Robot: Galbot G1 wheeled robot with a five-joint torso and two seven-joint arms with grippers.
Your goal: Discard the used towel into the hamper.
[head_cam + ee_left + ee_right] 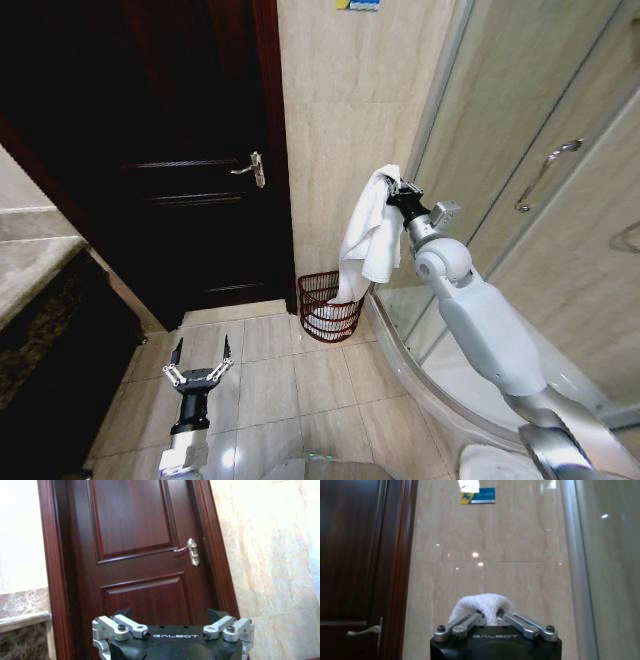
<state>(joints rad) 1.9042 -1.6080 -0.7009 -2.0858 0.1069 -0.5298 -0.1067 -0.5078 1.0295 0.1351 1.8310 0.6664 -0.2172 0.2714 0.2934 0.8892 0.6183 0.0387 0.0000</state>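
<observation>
White terry towel (368, 236) hangs in soft folds, pinched at top by right gripper (398, 192) jaws. Dark reddish wire hamper (327, 306) below on tiled floor (290, 385). Left gripper (201, 350) low, jaws spread.

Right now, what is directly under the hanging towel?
The towel, held by the right gripper, hangs over the hamper; its lower end reaches the rim. White fabric shows through the wires; the hamper's bottom is hidden.

We are seeing the right gripper (489, 618) pinching a white towel (481, 604), which is bulging up between its fingers (465, 624). Facing it: beige tiled wall (490, 562), blue sticker (479, 495), dark wooden door (350, 566) alongside.
</observation>
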